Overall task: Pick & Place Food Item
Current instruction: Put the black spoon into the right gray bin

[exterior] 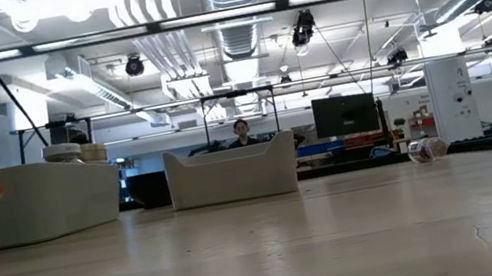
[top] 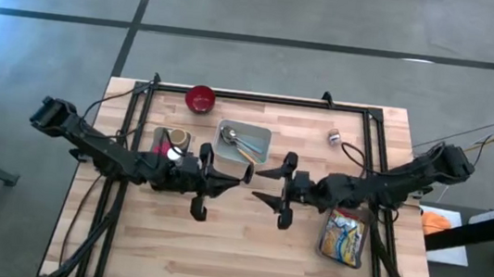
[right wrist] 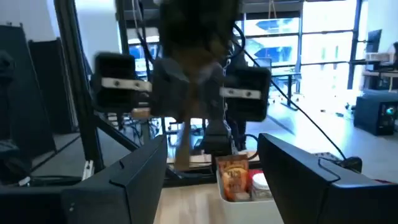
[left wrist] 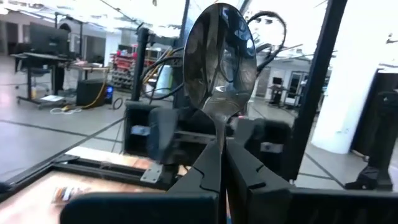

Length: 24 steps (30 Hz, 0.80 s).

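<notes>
Spoon (left wrist: 221, 56) stands upright in the left wrist view, bowl raised and handle pinched between the jaws of the left gripper (top: 231, 178), which are pressed together on it. Seen from above, with twelve o'clock at the far edge of the tabletop (top: 215, 256), that gripper sits just left of the centre and points toward three o'clock. The right gripper (top: 262, 185) faces it from just beside, pointing toward nine o'clock, its jaws spread and holding nothing. From the right wrist camera the thing between the two grippers is only a dark, brownish blur, so whether the spread jaws touch the spoon cannot be told. At twelve o'clock from the grippers lies a shallow grey tray (top: 264, 133) with more metal cutlery and a wooden-coloured stick in it. At ten o'clock, beside the left arm, stands a pale bin (exterior: 25, 207) with a white-lidded jar (exterior: 63, 152) inside. At four o'clock, under the right arm's forearm, a dark bin (top: 328, 251) holds a yellow snack bag (top: 345, 234). Toward the far edge, a red bowl (top: 200, 98) stands at eleven o'clock and a small clear jar (top: 334, 137) lies on its side at two o'clock, both well apart from the grippers. In the low view, neither gripper shows above the tabletop, and a person (exterior: 241, 129) sits in the room beyond the tray.
</notes>
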Each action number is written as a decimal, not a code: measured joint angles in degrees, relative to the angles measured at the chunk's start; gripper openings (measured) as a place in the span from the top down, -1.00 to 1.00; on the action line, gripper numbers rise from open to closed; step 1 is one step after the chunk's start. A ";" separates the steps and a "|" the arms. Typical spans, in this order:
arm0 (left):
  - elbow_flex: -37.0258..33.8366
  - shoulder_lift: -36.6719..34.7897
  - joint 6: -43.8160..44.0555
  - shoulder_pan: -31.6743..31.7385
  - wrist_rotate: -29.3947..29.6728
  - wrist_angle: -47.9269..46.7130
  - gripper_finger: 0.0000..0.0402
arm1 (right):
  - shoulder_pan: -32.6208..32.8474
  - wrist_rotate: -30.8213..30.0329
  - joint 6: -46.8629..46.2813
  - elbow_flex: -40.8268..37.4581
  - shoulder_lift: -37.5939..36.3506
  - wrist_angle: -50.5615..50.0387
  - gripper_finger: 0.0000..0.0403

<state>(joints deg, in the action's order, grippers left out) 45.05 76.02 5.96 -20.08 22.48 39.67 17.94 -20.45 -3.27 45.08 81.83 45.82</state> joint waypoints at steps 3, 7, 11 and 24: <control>0.45 0.12 -0.05 0.31 -0.28 -0.14 1.00 | -0.61 3.69 -1.03 0.55 0.50 0.04 -0.24; 0.68 0.12 -0.01 1.13 -1.25 -0.14 1.00 | -1.27 4.26 -1.26 2.38 3.00 -0.19 -0.24; 0.68 0.12 0.38 1.43 -2.46 -0.35 1.00 | -2.40 4.09 -1.38 5.43 7.09 -0.29 -0.24; 0.68 0.63 1.33 1.49 -4.57 -1.41 1.00 | -4.74 9.09 -1.22 11.43 12.00 -0.63 -0.21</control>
<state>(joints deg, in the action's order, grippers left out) 45.74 76.65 7.29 -18.59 17.91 38.26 13.20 -11.35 -4.48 56.51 93.83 45.18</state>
